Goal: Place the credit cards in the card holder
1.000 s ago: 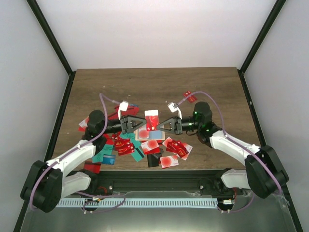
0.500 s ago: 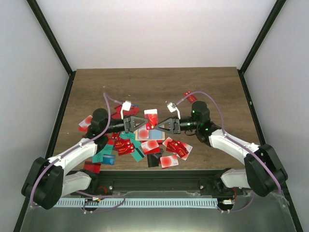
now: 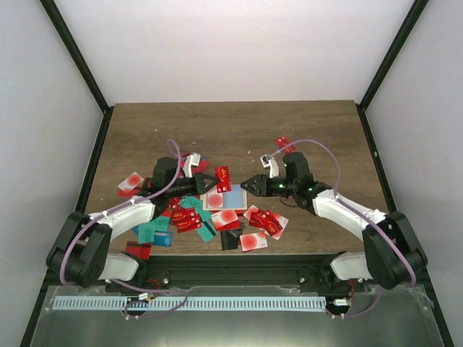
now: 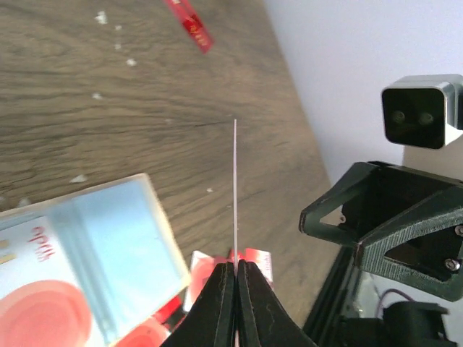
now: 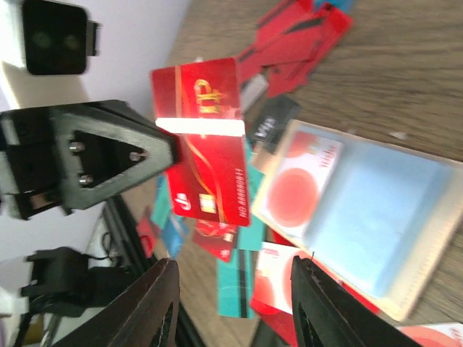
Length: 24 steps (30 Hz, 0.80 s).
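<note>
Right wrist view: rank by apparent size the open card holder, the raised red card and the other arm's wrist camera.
1. card holder, clearly largest.
2. red card; held up nearer the lens, so its size is inflated.
3. left wrist camera, smallest, cropped by the frame corner.

The left pincer [image 3: 213, 181] grips a red card [image 3: 224, 178] over the open card holder [image 3: 236, 196], whose pale blue inside faces up. A white-and-red card [image 3: 215, 200] lies on its left half. The right pincer [image 3: 248, 183] faces the red card from just beside it, not touching. More credit cards [image 3: 189, 220] litter the near side of the wooden counter [image 3: 239, 130] — a lone red card [image 3: 284, 144] lies well apart, farther back.
</note>
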Each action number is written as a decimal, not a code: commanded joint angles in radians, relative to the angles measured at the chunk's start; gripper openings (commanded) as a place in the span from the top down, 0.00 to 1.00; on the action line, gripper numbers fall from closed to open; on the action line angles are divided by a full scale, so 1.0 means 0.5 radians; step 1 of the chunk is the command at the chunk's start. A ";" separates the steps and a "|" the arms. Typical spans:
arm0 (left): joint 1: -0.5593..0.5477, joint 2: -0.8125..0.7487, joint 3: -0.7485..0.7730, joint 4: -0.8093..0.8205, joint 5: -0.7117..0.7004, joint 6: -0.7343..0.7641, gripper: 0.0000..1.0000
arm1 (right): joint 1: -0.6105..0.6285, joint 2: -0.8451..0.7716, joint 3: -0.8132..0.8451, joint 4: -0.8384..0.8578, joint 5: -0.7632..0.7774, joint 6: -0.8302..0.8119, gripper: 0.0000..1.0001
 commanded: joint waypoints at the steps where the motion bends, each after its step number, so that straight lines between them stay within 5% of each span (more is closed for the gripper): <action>1: 0.010 0.091 0.074 -0.150 -0.169 0.115 0.96 | -0.014 0.125 0.088 -0.162 0.238 -0.078 0.56; 24: 0.010 0.410 0.085 -0.185 -0.205 0.145 0.96 | -0.014 0.621 0.134 -0.040 0.234 -0.065 0.56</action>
